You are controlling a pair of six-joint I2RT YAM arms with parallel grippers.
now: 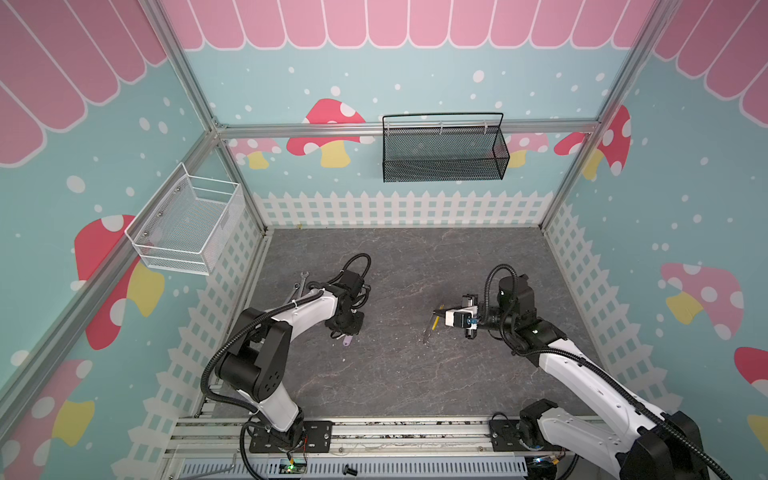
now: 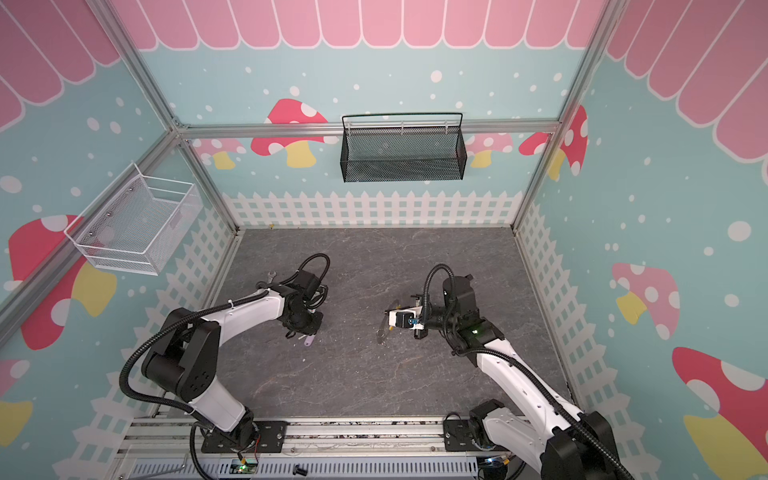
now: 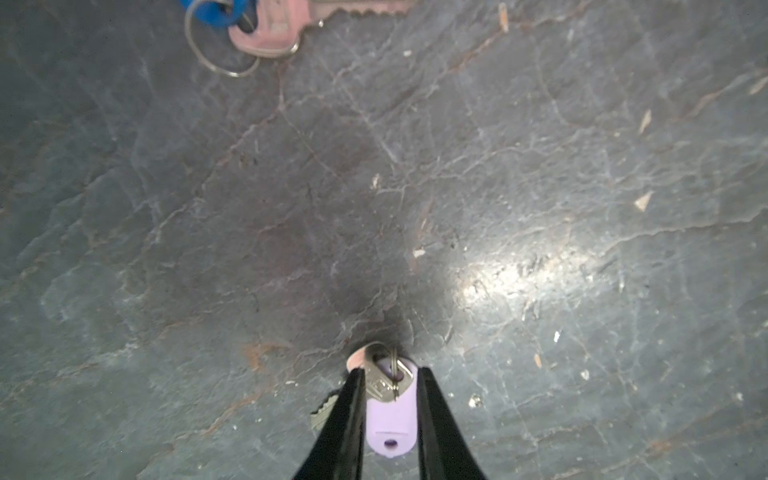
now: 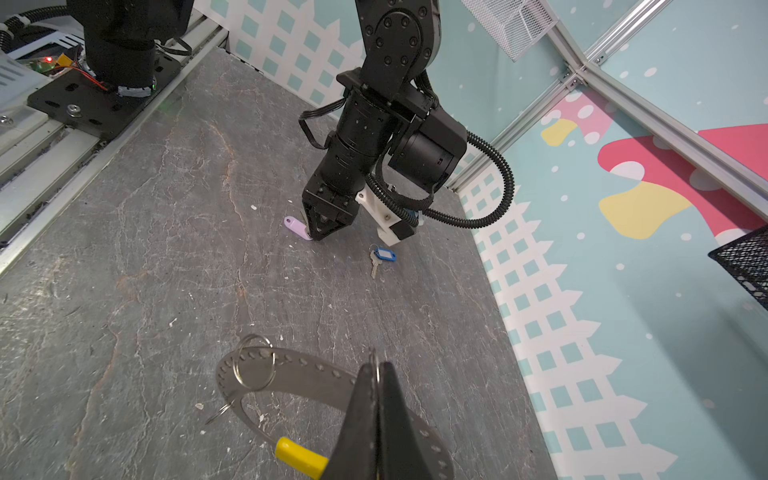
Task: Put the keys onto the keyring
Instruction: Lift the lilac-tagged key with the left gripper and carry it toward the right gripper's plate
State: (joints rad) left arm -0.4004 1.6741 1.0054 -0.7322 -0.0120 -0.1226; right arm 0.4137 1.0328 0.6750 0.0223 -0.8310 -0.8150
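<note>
On the left side of the desk (image 1: 415, 374), the left pincer (image 3: 390, 372) stands tip-down on the surface. Its two fingers (image 3: 349, 415) are closed either side of the lilac-tagged key (image 3: 380, 384). The tag fills the gap between them, and the key's head and small split ring poke out just past the tips. Nothing is lifted yet. The lilac tag (image 1: 347, 341) lies flat, just near of that pincer in both top views.

The blue-tagged key (image 4: 380, 257) lies loose on the desk just on the far side of the left pincer, untouched. Well apart to the right, the right pincer (image 4: 376, 368) is clenched on the thin edge of the keyring (image 4: 291, 370), with the yellow piece (image 4: 299, 457) just beside its fingers. Small loose rings (image 4: 253, 361) hang on the hoop.

Neither key is on the keyring, so the task looks to be at its first pick-up. The main risk is the grip on the lilac-tagged key. The fingers seem to bear mostly on the smooth plastic tag, so the key could slide out on the lift. It could also dangle and swing from its split ring, which would make threading hard to aim.

The keyring is pinched only at its thin edge and may pivot in the right pincer when the key pushes against it. The loose rings could slide into the way. Whether the hoop stands open cannot be told.
</note>
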